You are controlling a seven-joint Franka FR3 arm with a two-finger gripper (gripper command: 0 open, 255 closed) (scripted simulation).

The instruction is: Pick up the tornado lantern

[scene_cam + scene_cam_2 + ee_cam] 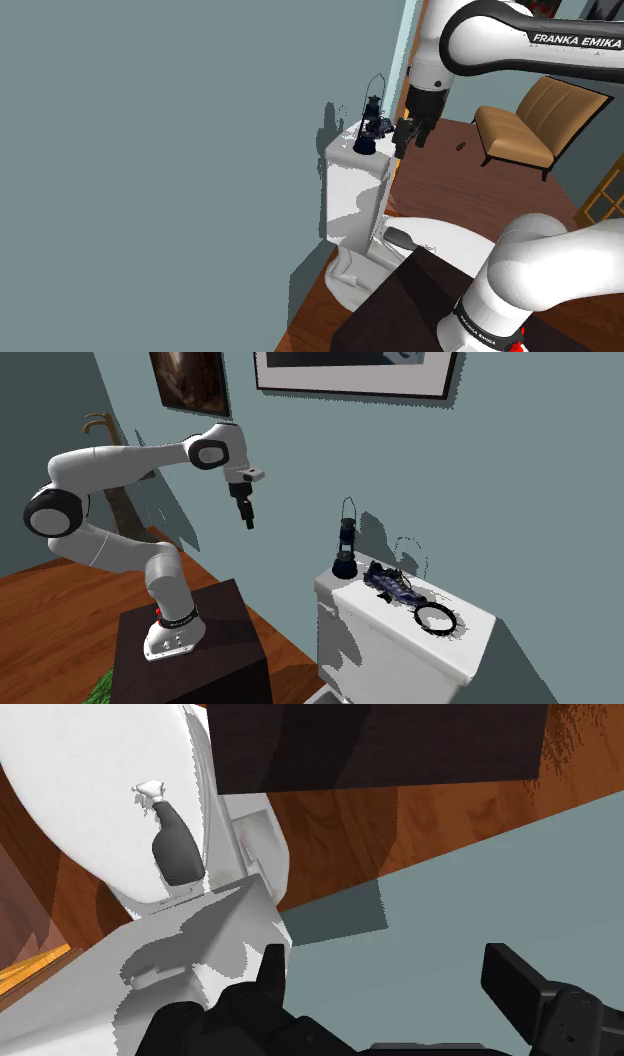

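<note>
Dark, blue-black tornado lantern (345, 542) upright on the lid of the white toilet tank (400, 652), at the end of the lid nearest the arm. Narrow body on a wider round base, with a thin wire handle looping high above it.

On the same tank lid, just beside the lantern's base, a dark blue patterned shoe (392, 584); whether touching the lantern, cannot tell. Farther along the lid, toward the tank's other end, a black ring-shaped thing (436, 618). Below the tank, flat on the white closed toilet lid, a grey spray bottle (175, 844). Teal wall directly behind the tank, with two framed pictures (355, 370) hung above. Beyond the tank in the shoulder view, a tan chair (525, 125) on the wooden floor.

White arm rising from the dark stand (190, 652) beside the toilet, elbow bent, forearm stretched toward the tank. Black gripper (249, 522) in the air between stand and tank, higher than the lid, pointing down, apart from the lantern and touching nothing. In the wrist view, fingers (270, 969) spread well apart, the tank's corner beneath them and the teal wall showing in the gap.
</note>
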